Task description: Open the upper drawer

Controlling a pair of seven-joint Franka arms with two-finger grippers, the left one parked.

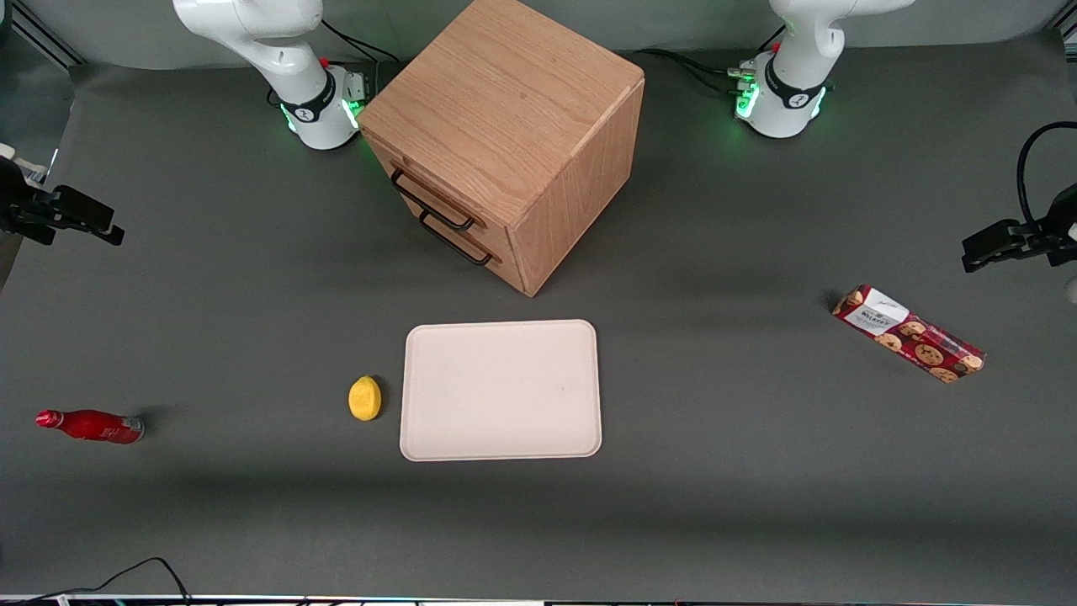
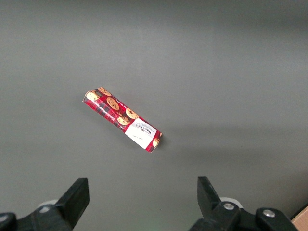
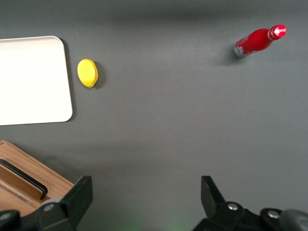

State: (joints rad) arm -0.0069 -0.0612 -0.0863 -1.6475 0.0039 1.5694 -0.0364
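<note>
Gripper (image 3: 144,197) up over bare mat at the working arm's end, jaws spread wide, holding and touching nothing. Upper drawer (image 1: 433,200) shut, flush in cabinet (image 1: 513,126), at about 11 o'clock from tray (image 1: 501,390). Lemon (image 1: 365,397) just beside tray.

I'm seeing the gripper (image 1: 108,232) showing all-black angular fingers with silver screws at their bases, on a glossy white right arm (image 1: 278,50) wearing a black band, glowing green lights and trailing black cables.
</note>
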